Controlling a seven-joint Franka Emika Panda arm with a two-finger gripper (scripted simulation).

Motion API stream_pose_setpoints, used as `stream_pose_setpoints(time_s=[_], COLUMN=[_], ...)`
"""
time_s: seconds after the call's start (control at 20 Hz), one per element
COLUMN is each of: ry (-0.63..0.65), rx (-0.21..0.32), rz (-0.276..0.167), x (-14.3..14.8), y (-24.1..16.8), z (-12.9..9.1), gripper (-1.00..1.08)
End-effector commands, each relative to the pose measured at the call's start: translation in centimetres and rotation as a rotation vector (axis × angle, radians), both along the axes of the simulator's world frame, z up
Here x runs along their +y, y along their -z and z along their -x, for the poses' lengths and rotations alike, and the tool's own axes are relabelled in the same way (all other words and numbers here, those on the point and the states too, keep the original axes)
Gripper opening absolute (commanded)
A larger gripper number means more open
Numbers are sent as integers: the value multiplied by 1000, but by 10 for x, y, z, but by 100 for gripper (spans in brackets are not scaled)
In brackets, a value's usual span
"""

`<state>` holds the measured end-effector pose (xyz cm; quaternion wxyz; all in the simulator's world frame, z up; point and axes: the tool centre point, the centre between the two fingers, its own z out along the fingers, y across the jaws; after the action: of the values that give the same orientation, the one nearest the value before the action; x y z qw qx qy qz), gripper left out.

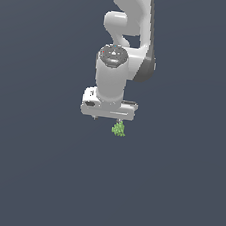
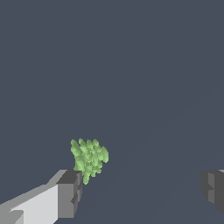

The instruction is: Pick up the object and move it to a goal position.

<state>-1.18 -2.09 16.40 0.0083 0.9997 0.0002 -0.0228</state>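
The claw (image 1: 107,118) hangs from the white arm (image 1: 125,41) with its fingers pointing down, and the two fingers stand wide apart, holding nothing. In the wrist view one dark finger pad (image 2: 70,192) sits at one side and the other at the far edge of the picture, with a broad open gap between them.

The object (image 1: 118,129), a small bright-green lumpy clump, lies just below the claw's body in the exterior view, toward that view's right end of the claw. In the wrist view the object (image 2: 89,159) sits right against the tip of one finger, off to that side of the gap and not centred between the pads. Whether it actually touches that finger cannot be told.

Nothing else shows near the claw, and nothing stands between the fingers and the clump.

The table (image 1: 31,175) is a flat, even dark blue-grey plane that fills both pictures to every edge, without markings, seams or visible borders. How high the claw hangs above the table cannot be judged.
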Motion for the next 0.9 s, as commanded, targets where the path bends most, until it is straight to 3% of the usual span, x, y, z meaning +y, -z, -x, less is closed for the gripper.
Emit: stream_pose_setpoints(time_s=[0.0,0.85], ry=[-5,-68], rx=[-1,-40], rz=[-1,-16], x=[3,51], y=[4,69], z=[2,37], gripper=[100,100])
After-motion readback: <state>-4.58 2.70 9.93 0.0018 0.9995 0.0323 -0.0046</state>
